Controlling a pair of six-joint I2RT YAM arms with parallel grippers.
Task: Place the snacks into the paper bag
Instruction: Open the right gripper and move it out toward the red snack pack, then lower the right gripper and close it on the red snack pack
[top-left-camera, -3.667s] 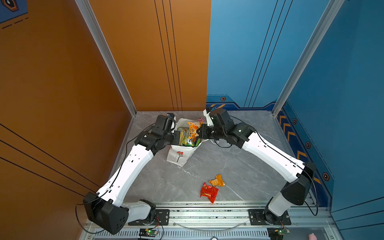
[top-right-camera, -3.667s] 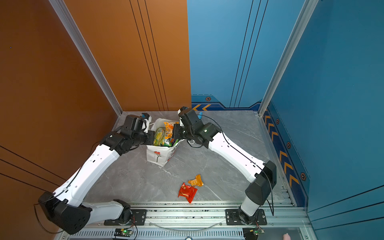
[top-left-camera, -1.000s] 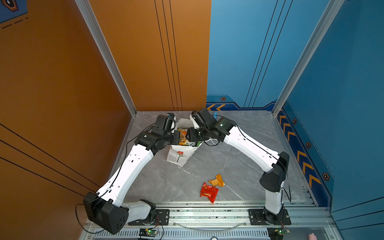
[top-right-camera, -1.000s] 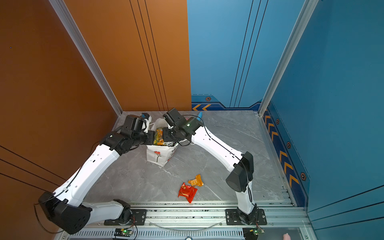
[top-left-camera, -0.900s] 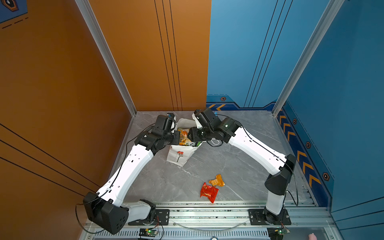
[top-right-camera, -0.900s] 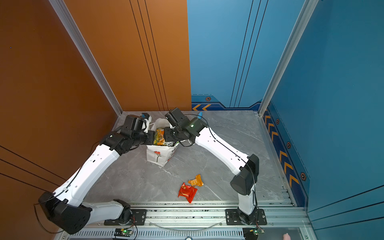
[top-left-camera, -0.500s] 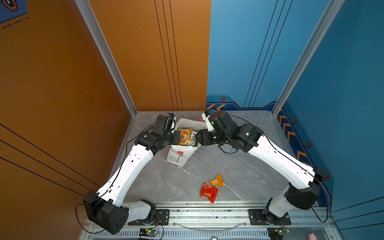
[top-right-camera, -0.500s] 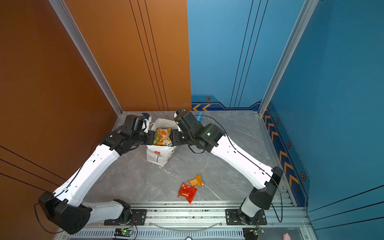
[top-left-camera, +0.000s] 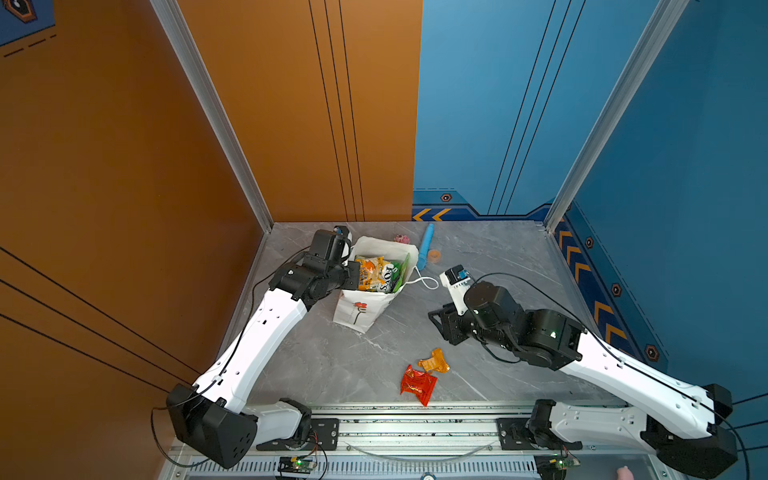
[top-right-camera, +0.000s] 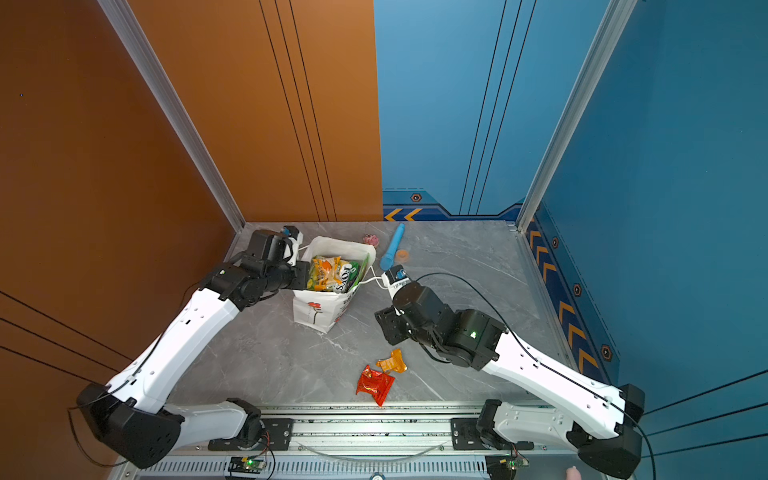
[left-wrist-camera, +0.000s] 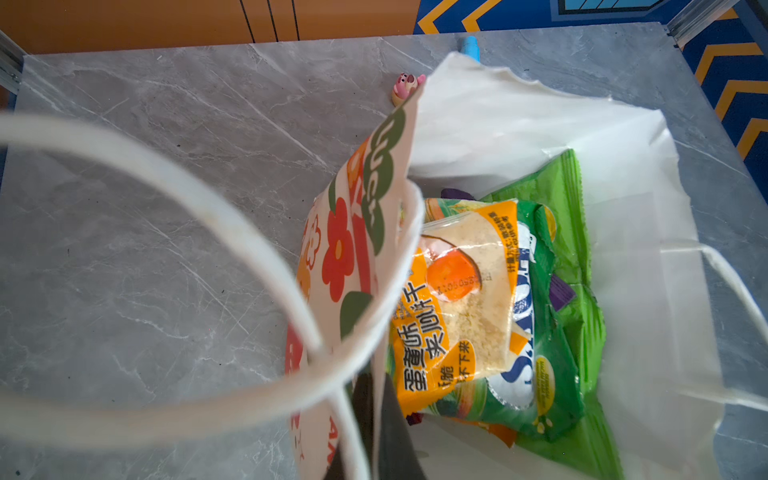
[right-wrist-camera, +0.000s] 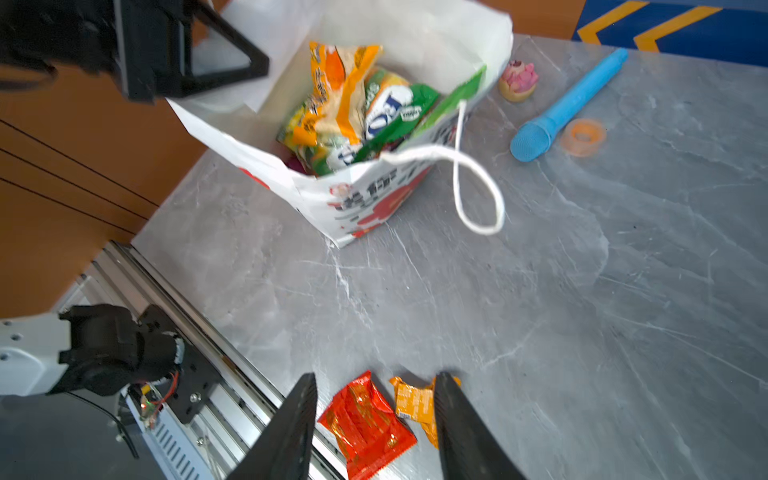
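The left gripper (top-left-camera: 353, 276) is clamped on the rim of the upright paper bag (top-left-camera: 359, 309), which holds several snacks (top-left-camera: 376, 274). The right gripper (right-wrist-camera: 378, 376), jaws apart and empty, hovers away from the bag, near a red packet (top-left-camera: 417, 384) and a small orange packet (top-left-camera: 434, 361) lying well apart from the bag.

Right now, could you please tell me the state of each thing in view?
Bag: upright, open, holding snacks.
Red packet: flat on the table, outside the bag.
Orange packet: on the table, beside the red one.
Left end effector: shut on the bag's rim.
Right end effector: open, empty.
Tube: lying on the table.
Toy: on the table.
Ring: flat on the table.
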